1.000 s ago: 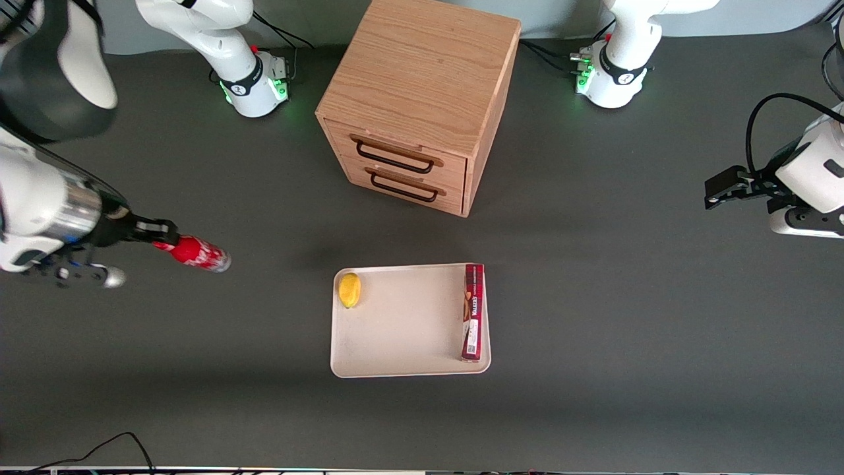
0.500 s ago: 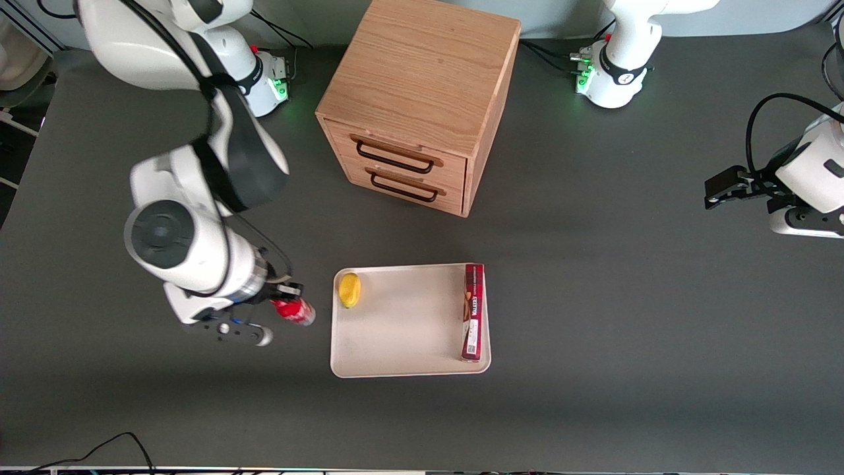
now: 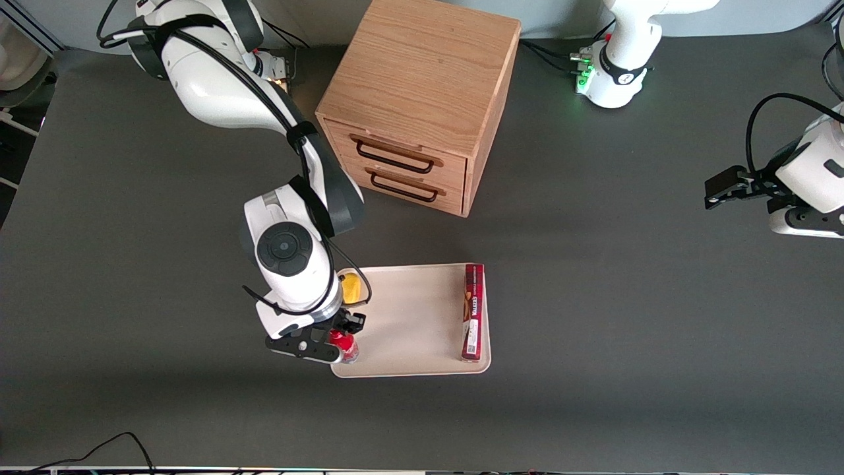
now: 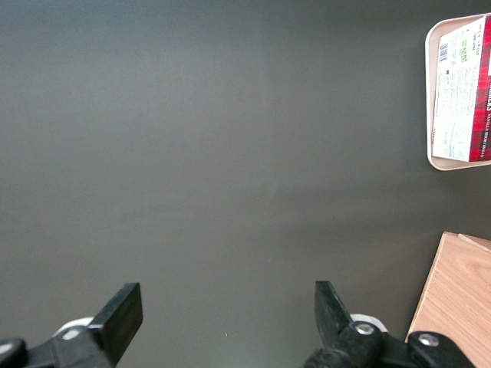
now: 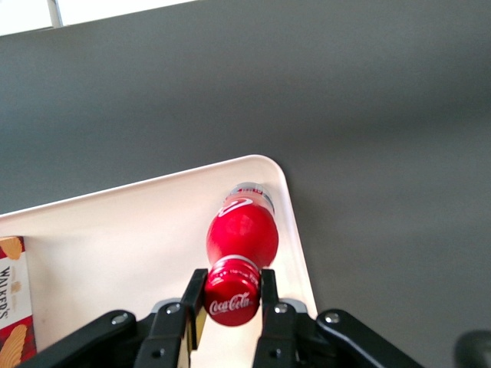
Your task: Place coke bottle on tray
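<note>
Holding the bottle by its cap, tool squeezing tight, keeping it standing up right under, over the tray corner.

"Coca-Cola" on bottle cap; "WALKERS" on box

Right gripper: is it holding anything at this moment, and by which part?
Yes. The right gripper is shut on the coke bottle, its fingers pinching the red cap, with the bottle's body hanging over a corner of the tray.
</note>
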`<control>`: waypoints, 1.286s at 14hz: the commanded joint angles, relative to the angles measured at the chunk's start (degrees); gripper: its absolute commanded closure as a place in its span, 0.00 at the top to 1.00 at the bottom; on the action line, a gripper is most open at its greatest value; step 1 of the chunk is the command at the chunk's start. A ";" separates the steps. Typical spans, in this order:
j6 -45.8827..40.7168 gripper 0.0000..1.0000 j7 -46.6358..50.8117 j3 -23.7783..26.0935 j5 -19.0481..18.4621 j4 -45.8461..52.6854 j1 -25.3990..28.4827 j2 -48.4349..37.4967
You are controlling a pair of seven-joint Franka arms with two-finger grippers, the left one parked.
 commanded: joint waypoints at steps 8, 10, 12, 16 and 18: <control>2.44 1.00 4.45 -0.57 -0.35 2.72 0.70 2.87; 1.83 1.00 4.27 -0.57 -0.09 2.46 0.09 1.73; -3.50 1.00 3.40 -0.40 0.00 2.11 -0.70 -0.64; -16.09 1.00 -8.89 6.10 3.08 -5.41 -9.65 -12.82; -16.54 1.00 -15.38 6.37 3.08 -17.69 -12.64 -23.88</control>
